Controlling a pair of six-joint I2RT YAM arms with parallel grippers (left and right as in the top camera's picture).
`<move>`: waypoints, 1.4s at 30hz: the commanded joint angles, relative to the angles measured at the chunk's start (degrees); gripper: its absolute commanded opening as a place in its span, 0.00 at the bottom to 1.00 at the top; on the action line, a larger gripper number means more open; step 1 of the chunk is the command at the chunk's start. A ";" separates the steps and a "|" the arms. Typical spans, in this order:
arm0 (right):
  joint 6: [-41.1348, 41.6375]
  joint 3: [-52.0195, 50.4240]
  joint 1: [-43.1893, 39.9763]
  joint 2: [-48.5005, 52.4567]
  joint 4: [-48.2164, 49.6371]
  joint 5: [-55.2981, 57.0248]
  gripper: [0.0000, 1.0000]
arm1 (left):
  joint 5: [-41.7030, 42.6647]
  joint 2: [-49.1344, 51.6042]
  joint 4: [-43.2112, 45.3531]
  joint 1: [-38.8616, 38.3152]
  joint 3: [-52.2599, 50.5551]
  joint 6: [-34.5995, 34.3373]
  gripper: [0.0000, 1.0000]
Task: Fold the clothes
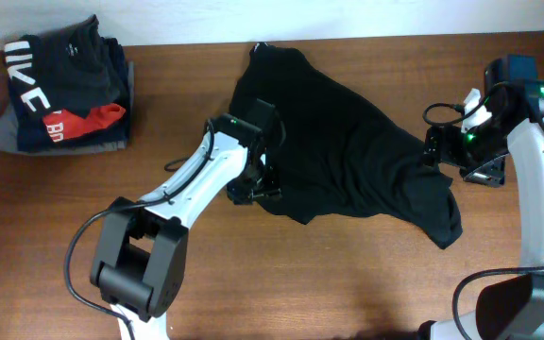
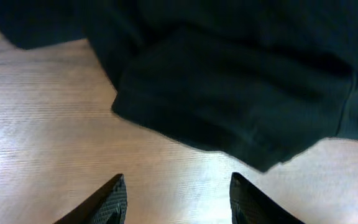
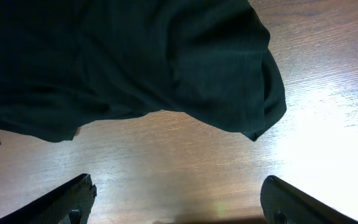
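Hanging low over the brown tabletop, the left gripper has its fingers spread apart, with only bare wood between them. It is right at the left edge of the black clothes. The right gripper is spread wide too and holds nothing. It is by the right edge. The clothes lie loosely spread out in the middle of the tabletop, between both grippers. Far back in the left corner sits a pile of folded garments, dark, red and grey.

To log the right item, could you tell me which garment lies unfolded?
The plain black garment, spread out centrally; the white-lettered dark one, red one and grey one lie folded.
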 commanded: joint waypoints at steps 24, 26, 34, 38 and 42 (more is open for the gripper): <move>0.15 1.20 0.15 -0.66 0.11 0.94 0.89 | 0.37 7.39 1.81 0.15 0.42 -4.63 0.01; 0.17 1.20 0.15 -0.66 0.09 0.94 0.89 | -1.75 7.39 -1.38 0.46 1.66 -4.63 0.01; 0.17 1.07 0.26 -0.66 0.07 0.92 0.89 | -12.61 6.99 -21.16 3.91 8.35 -4.63 0.01; 0.17 0.31 0.26 -0.63 0.07 0.87 0.89 | -17.16 6.45 -28.61 6.45 9.27 -4.63 0.01; 0.15 -2.56 0.26 -0.63 0.81 -0.44 0.88 | -20.17 6.36 -33.51 8.11 9.27 -4.63 0.01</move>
